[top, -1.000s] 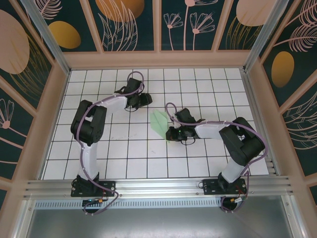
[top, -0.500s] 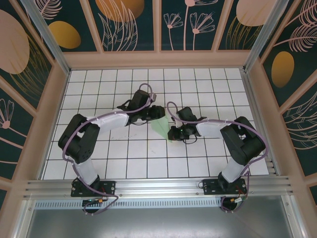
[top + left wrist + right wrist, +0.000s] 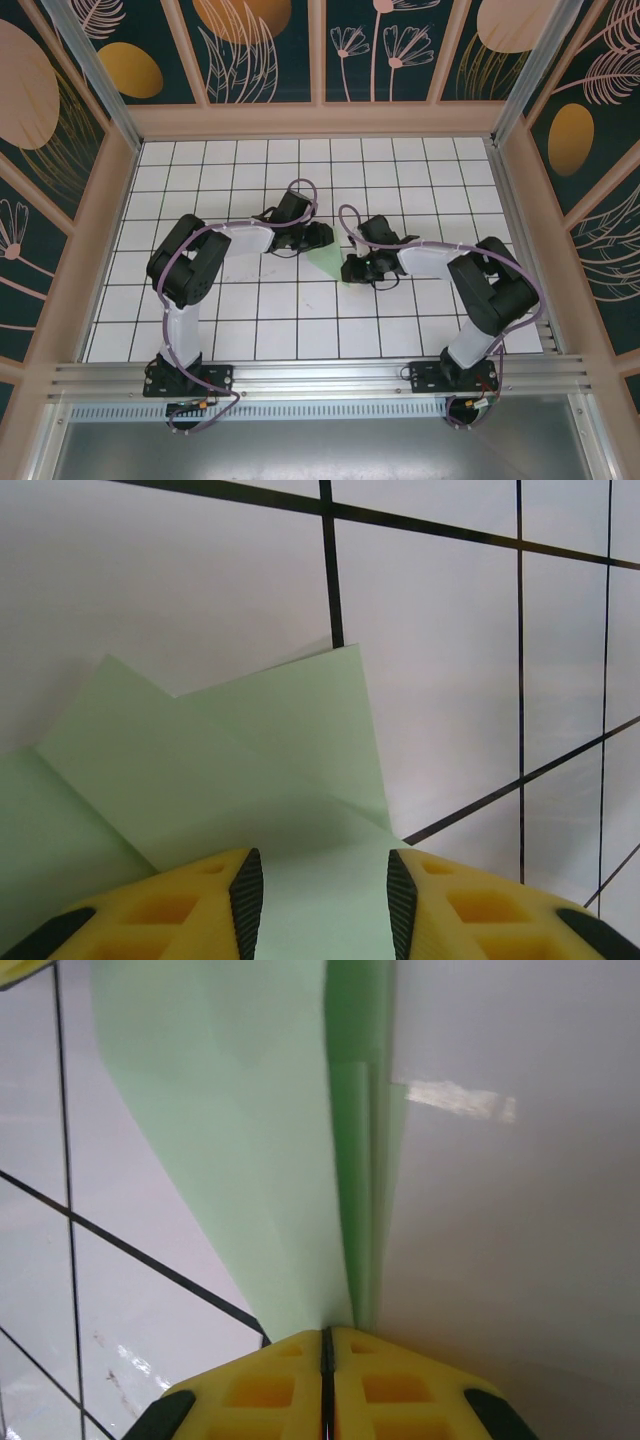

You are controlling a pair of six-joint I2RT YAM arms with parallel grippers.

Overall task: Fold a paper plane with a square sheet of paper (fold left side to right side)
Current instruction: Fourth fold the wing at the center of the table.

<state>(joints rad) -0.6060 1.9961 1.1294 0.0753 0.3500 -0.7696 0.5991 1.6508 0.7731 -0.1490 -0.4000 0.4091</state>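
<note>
We see the folded sheet of paper (image 3: 325, 265) at centre of the table (image 3: 280, 330), betw. both pincers. R pincer (image 3: 327, 1335) clamps its right edge; L pincer (image 3: 325, 880) gapes over its far edge. Open room near & far; L arm (image 3: 235, 240) & R arm (image 3: 430, 262) flank it.

Reaches inward with left arm, elbow folded high, wrist low near table centre. Holds left gripper (image 3: 318, 238) (image 3: 325, 885) with jaws parted, yellow fingers (image 3: 200, 910) flanking a gap. Extends right arm leftward, forearm low. Holds right gripper (image 3: 352, 268) (image 3: 328, 1345) pinched together on the square sheet of paper (image 3: 250, 1160). Points both grippers toward each other, close together.
</note>
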